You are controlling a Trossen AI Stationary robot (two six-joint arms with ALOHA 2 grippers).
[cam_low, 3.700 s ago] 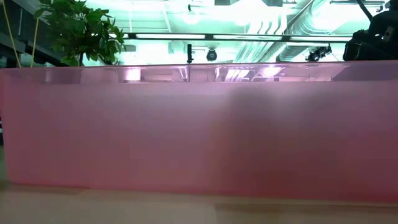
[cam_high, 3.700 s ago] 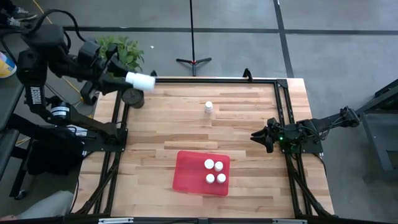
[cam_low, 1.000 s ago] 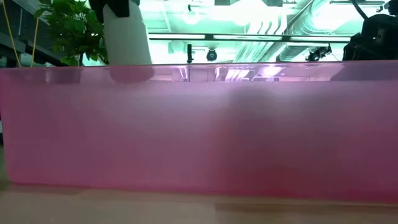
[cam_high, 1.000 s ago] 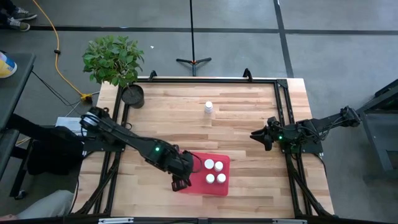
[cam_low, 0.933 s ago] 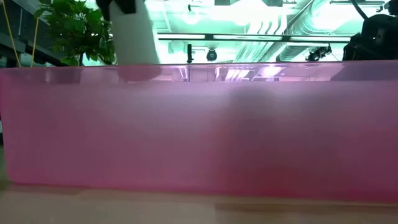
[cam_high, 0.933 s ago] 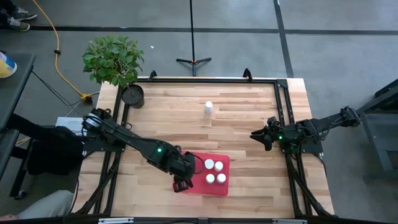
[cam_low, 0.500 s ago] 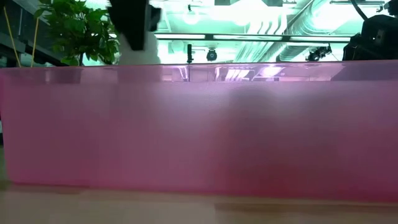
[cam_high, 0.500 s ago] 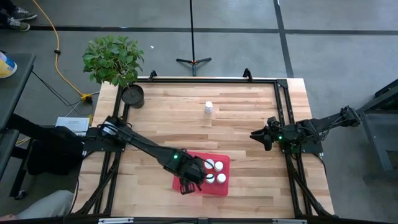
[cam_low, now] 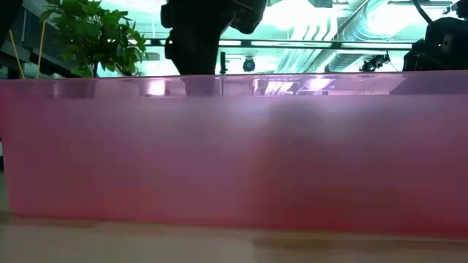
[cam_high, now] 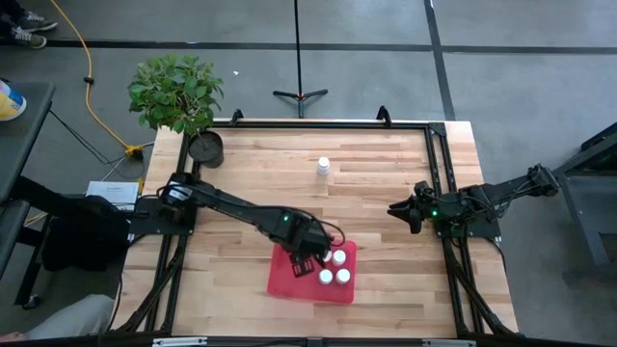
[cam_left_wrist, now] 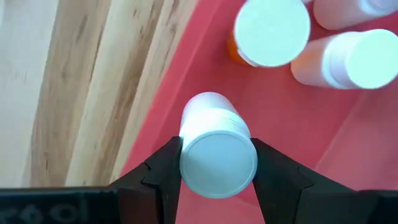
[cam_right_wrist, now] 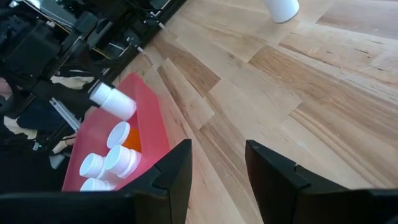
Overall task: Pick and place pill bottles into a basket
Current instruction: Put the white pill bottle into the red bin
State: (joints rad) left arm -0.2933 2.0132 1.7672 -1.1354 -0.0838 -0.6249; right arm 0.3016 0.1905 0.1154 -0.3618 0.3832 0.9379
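The left gripper (cam_left_wrist: 217,163) was clamped on a white pill bottle (cam_left_wrist: 216,147), holding it above the red basket (cam_high: 285,273) near the table's front edge. The bottle hung over the basket's bare left part, probably so that it would clear the four capped bottles (cam_high: 334,268) grouped at the right. One more bottle (cam_high: 323,166) stood alone toward the far edge. The right gripper (cam_high: 403,211) waited by the right edge, its jaws apart and empty.
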